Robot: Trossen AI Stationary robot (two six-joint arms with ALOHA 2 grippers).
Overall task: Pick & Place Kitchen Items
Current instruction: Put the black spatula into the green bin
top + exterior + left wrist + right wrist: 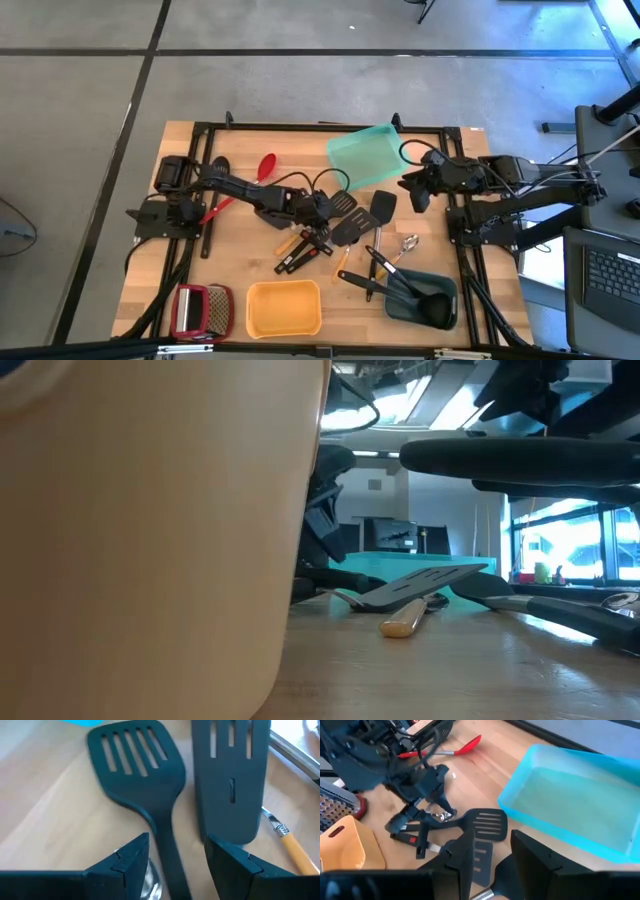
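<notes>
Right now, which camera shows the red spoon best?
The high view: most of the red spoon shows from above, lying on the table beside the left arm. The right wrist view catches it far off, its handle partly hidden behind that arm. The low view and left wrist view do not show it.

Slotted turner (344, 203) beside spatula (381, 206), tray (368, 155) behind both

Left gripper (172, 857) low, fingers apart (right gripper (487, 852) high, fingers also apart)
</notes>
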